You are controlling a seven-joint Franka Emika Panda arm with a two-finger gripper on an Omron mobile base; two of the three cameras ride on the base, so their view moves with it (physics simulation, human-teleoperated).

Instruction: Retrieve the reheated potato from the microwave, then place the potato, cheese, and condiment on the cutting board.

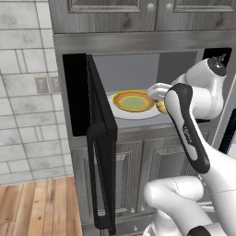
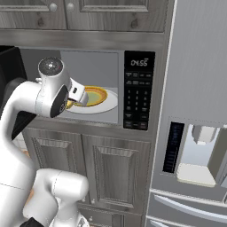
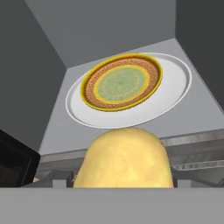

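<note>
Microwave (image 1: 133, 87) standing with door (image 1: 99, 138) swung wide to the left, grey interior showing. White turntable (image 3: 175, 94) carrying yellow-rimmed plate (image 3: 121, 82). Potato (image 3: 124, 158) sitting large at the front of the opening, just before the turntable, clamped in the tool (image 1: 160, 102).

**A home kitchen, rendered**

A built-in black microwave (image 2: 111, 88) sits in grey wood-panelled cabinets (image 2: 99, 173), its door (image 1: 99, 138) swung open on a grey interior holding a yellow-rimmed plate (image 1: 133, 101). Beside it stands a steel refrigerator (image 2: 195, 111) with a dispenser. A pale tiled wall (image 1: 25, 92) meets a wooden plank floor (image 1: 39, 207).
</note>
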